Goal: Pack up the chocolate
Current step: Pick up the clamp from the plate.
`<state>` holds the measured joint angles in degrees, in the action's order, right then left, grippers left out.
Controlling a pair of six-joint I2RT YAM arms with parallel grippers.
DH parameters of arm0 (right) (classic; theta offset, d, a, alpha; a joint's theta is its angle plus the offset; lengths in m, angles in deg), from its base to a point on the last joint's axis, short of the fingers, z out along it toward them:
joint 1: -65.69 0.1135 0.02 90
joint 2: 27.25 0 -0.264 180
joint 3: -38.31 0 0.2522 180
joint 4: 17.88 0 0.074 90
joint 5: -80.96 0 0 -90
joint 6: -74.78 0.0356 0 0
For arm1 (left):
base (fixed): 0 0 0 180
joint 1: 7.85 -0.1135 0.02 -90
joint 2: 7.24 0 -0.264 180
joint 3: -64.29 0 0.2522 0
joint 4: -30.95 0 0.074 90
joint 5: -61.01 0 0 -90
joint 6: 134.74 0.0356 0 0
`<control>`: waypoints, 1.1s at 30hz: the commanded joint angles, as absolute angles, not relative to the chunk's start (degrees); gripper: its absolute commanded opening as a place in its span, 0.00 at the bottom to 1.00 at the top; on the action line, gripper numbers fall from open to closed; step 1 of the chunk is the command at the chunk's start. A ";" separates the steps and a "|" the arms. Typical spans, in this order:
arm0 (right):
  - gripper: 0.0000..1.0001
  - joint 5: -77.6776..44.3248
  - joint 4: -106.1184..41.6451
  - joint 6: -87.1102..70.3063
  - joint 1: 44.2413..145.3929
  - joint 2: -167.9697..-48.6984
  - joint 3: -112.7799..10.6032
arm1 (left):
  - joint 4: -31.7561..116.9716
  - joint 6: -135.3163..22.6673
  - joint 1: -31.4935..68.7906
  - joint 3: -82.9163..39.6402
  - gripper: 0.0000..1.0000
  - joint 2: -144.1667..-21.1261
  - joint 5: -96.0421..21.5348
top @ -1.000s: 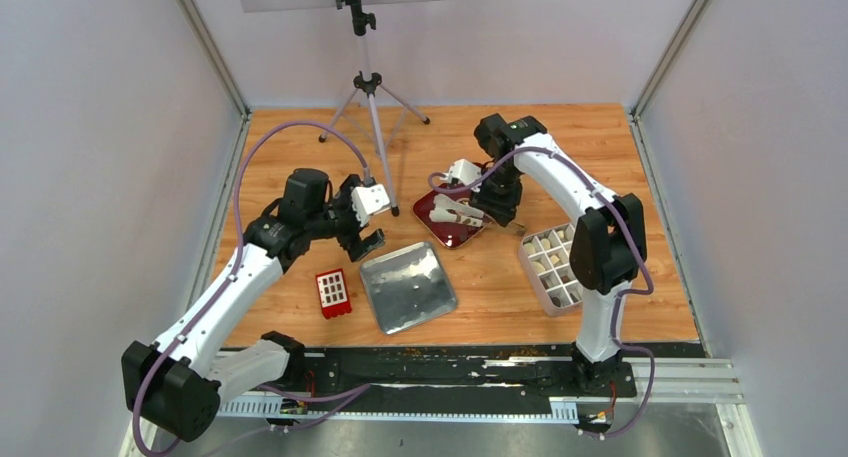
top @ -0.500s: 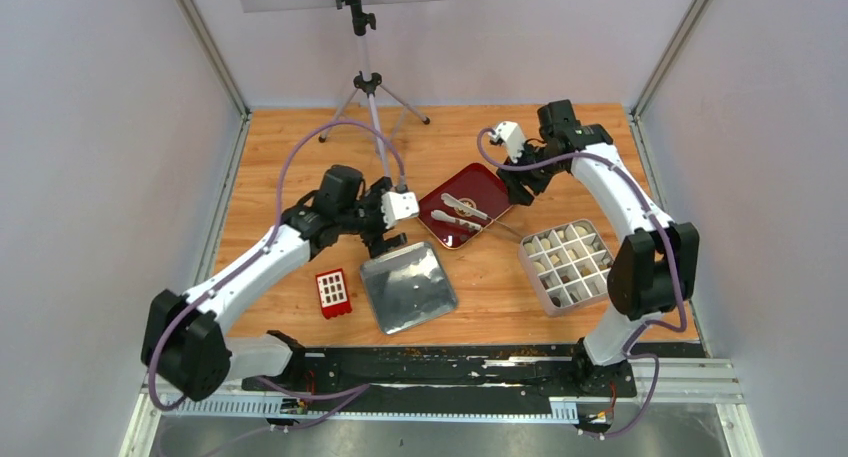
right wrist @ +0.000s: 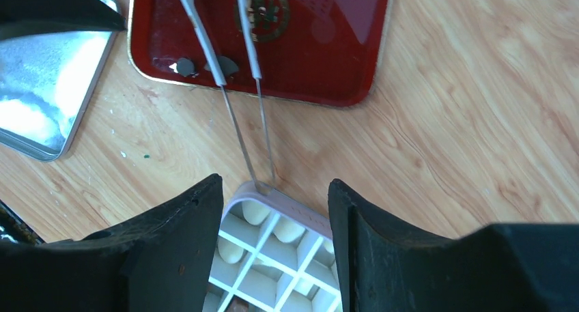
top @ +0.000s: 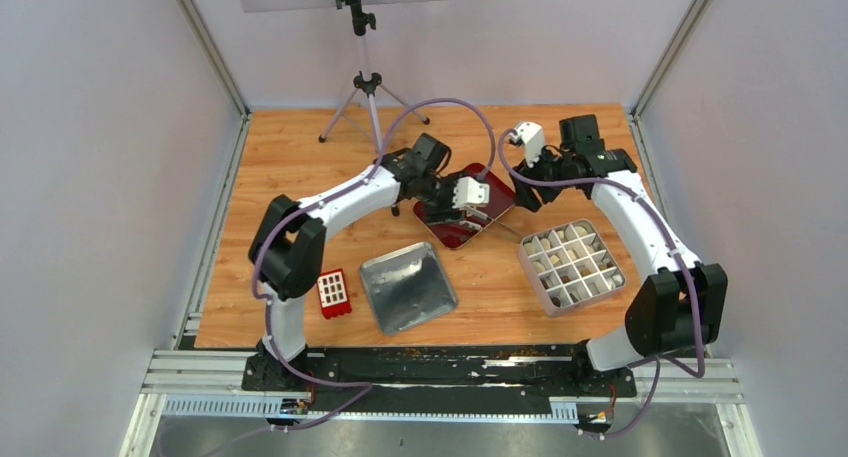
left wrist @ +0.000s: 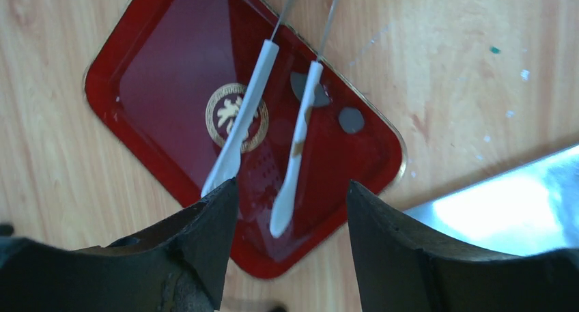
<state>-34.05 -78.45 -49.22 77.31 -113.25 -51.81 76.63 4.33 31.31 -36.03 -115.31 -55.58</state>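
The table point(top: 300, 147) is orange-brown wood with wavy grain. On it, the tray point(left wrist: 164, 73) is glossy deep red with a thin gold rim and a round gold emblem, and the tongs point(left wrist: 242, 114) have white tips, one smudged brown, and grey metal handles. The tin point(top: 407, 289) is shiny silver, the small block point(top: 333, 291) red with white squares, the grid box point(right wrist: 273, 196) pale, its chocolate point(right wrist: 254, 213) cream-white and dark brown.
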 commanded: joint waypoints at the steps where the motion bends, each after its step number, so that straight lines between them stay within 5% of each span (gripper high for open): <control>1: 0.58 -35.18 -78.02 -46.79 73.86 -108.53 -51.69 | 80.76 8.09 32.34 -43.35 0.66 -123.20 -57.23; 6: 0.58 -36.20 -80.45 -46.47 71.11 -104.36 -49.73 | 85.59 10.77 33.31 -51.62 0.61 -131.96 -56.66; 14: 0.57 -37.76 -80.11 -47.45 70.17 -102.94 -45.99 | 89.40 12.99 33.46 -53.96 0.16 -133.93 -55.73; 19: 0.53 -37.34 -78.01 -49.79 70.17 -106.92 -48.00 | 84.94 8.50 33.37 -50.90 0.00 -126.56 -58.45; 27: 0.49 -35.31 -71.97 -46.96 70.00 -114.65 -55.30 | 93.37 4.59 28.56 -49.58 0.00 -114.96 -58.26; 33: 0.46 -52.39 -91.94 -83.50 70.16 -124.89 -66.35 | 100.89 9.50 23.35 -37.70 0.00 -102.63 -59.09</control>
